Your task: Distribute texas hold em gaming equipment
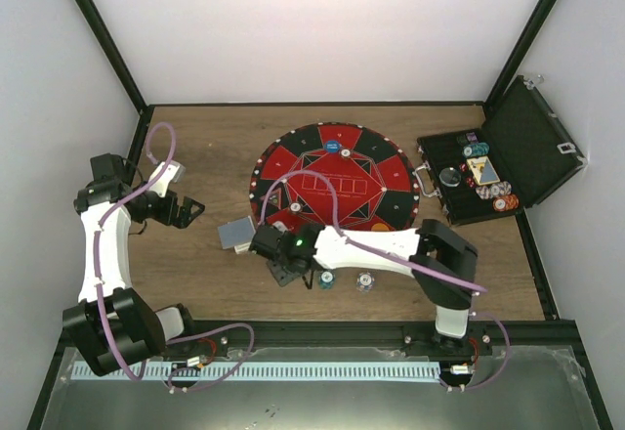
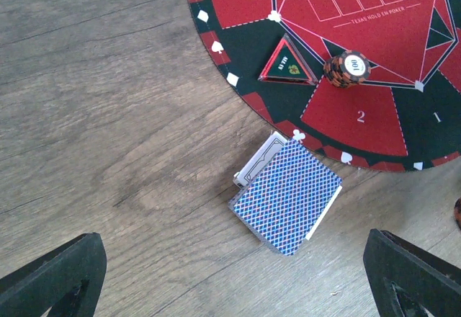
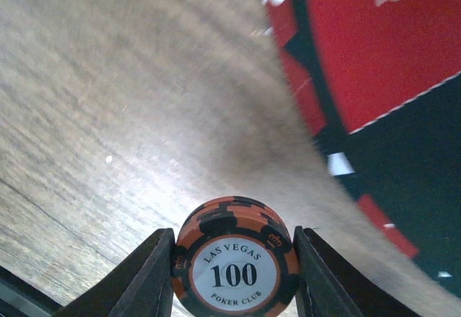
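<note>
Right end effector (image 3: 234,282) narrow, pinching brown chip stack (image 3: 234,256) by rim, one finger each side. Likely so stack stays flat, ready to set straight down. Stack at bottom middle of right wrist view, over tabletop (image 3: 108,115), mat (image 3: 403,57) edge at right. Round, so no long side; "100" face points up at camera. Left end effector (image 2: 230,281) wide, holding nothing, left of card deck (image 2: 288,198), probably waiting. Deck back up, slanted, long side upper right to lower left.

Bright even light; right wrist view motion-blurred, chip (image 3: 234,259) sharp.
</note>
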